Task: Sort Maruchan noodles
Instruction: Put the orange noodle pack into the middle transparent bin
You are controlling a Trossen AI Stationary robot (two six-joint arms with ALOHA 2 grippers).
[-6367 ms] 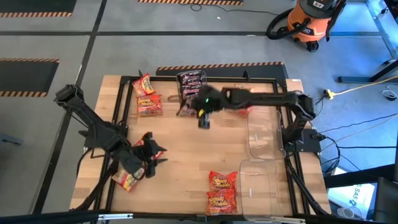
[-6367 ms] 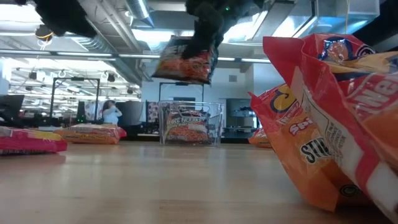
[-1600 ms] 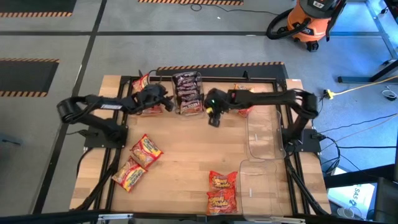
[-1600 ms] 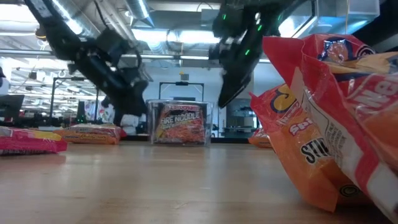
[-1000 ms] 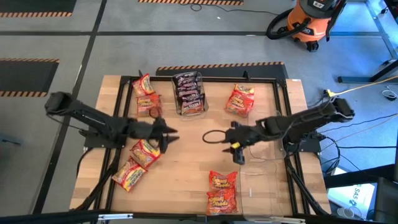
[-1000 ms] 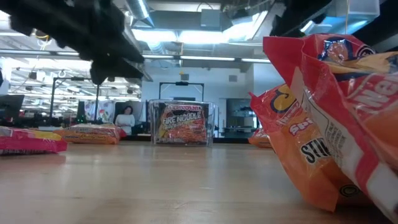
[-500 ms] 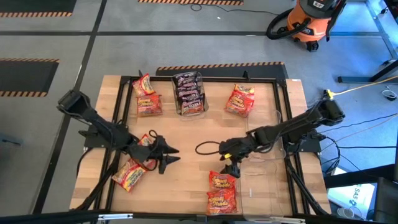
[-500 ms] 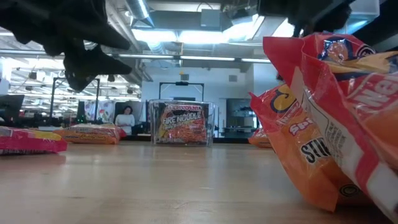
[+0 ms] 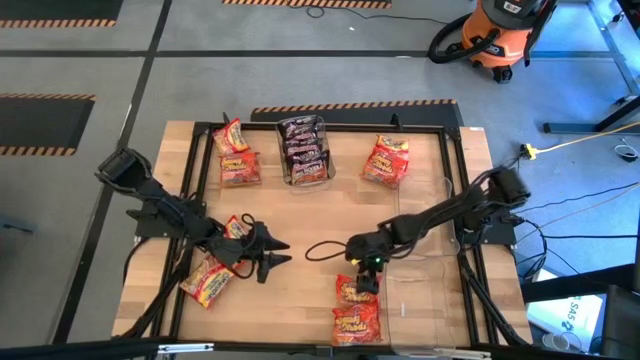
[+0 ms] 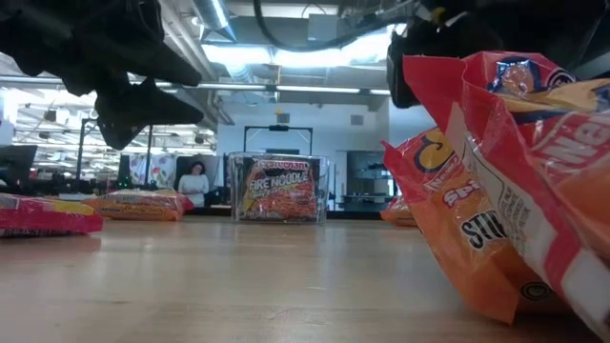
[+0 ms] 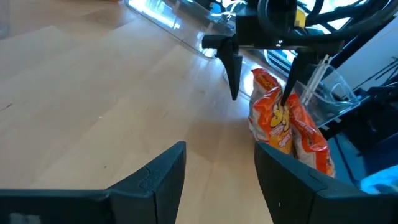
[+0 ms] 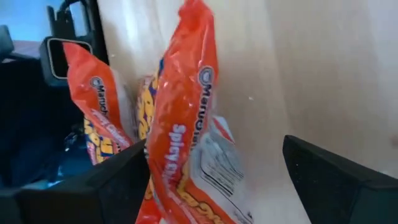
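The right gripper (image 9: 365, 274), fingers spread, straddled the upper orange crinkly noodle packet (image 9: 358, 289) at the table's near edge, another packet (image 9: 356, 324) just below. The left gripper (image 9: 272, 252), also spread and empty, hovered beside two orange packets (image 9: 210, 278). A clear plastic bin (image 9: 305, 150) held dark packets.

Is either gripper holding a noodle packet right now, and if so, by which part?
No. The right gripper is open above the orange packet without gripping it; the left gripper is open and empty.

Grey floor (image 9: 300, 75), hazard-striped tape (image 9: 355, 104), orange shop vacuum (image 9: 497, 35), ceiling lights (image 10: 286, 52)
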